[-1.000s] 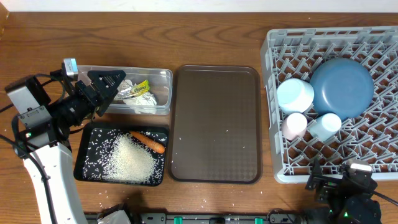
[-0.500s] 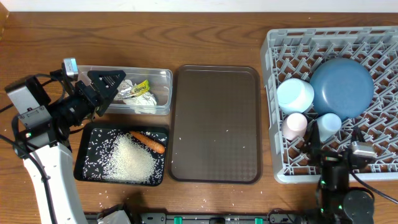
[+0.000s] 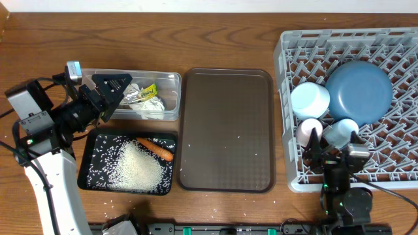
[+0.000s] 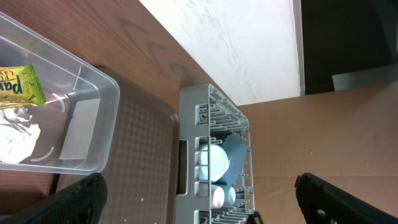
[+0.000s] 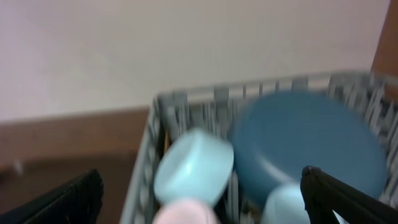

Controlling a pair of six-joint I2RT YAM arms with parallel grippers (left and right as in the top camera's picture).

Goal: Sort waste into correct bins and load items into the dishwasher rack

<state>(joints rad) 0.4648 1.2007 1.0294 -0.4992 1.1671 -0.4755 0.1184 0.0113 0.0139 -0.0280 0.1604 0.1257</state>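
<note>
Both the left gripper and the right gripper are spread wide, and nothing is held by either. The right gripper is stationed at the near edge of the grey lattice dishwasher rack, just beside the small pink cup and small blue cup. These smooth, light cups could be toppled if the wide jaws are swung sideways. The thin clear tub could likewise be shoved by the left gripper. Grainy rice is contained in the matte black tray.

Left gripper angled inward, jaws spread wide, empty. Right gripper pointing forward, jaws parted wide, empty.
</note>
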